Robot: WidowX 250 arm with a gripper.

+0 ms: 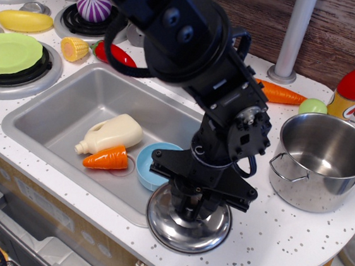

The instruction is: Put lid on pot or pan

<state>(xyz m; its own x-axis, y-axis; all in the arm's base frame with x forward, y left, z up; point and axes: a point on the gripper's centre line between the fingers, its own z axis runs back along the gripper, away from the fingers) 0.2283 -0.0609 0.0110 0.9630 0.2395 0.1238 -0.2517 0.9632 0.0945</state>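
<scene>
The shiny domed steel lid [186, 228] lies on the white speckled counter near the front edge, just right of the sink. My black gripper [194, 206] points straight down over the lid's centre, its fingers closed around the small knob, which they hide. The stainless-steel pot [322, 161] stands open and empty at the right end of the counter, a hand's width to the right of and behind the lid, its wire handle facing my arm.
The sink [72, 106] holds a cream bottle [111, 133], an orange carrot [106, 158] and a light blue bowl [155, 164]. Another carrot [282, 93], a green ball [312, 106] and a red-capped bottle [350, 88] stand behind the pot. A grey pole [293, 37] rises at the back.
</scene>
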